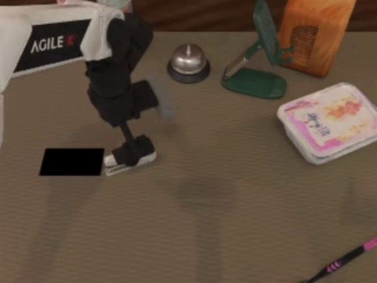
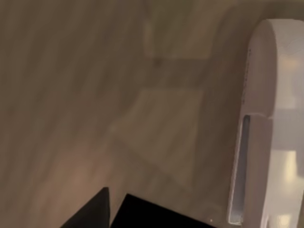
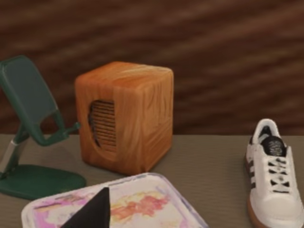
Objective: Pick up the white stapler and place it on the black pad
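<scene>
From above, our left gripper (image 1: 134, 151) is down at the white stapler (image 1: 131, 162), which lies on the table (image 1: 235, 194) just off the black pad's (image 1: 71, 162) right edge, at about three o'clock from it. The dark fingers straddle the stapler's middle but are still open and do not pinch it yet; only its two white ends show. It is not lifted yet but resting on the cloth. Farther off, toward one o'clock, stand a silver bell (image 1: 188, 62), a green hinged stand (image 1: 256, 71) and a wooden box (image 1: 315, 32), with a pink-printed container (image 1: 330, 121) at three o'clock and a pink-and-black pen (image 1: 344, 259) at five o'clock.

In the left wrist view the stapler (image 2: 270, 123) fills one side, close against the camera, its grey strip showing along the side, and a corner of the pad (image 2: 161, 216) shows close by. One dark fingertip (image 2: 92, 211) is visible.

The right wrist view shows the parked right arm looking at the wooden box (image 3: 126, 116), the stand (image 3: 33, 128), the container (image 3: 128, 204) and a white sneaker (image 3: 273, 175); from its one visible fingertip (image 3: 92, 211) we cannot tell how the right fingers stand.

To do this step well, we judge it best to settle the open fingers around the stapler and close them, lift only enough to clear the cloth, carry toward nine o'clock, and release once the stapler's whole length sits over the pad.
</scene>
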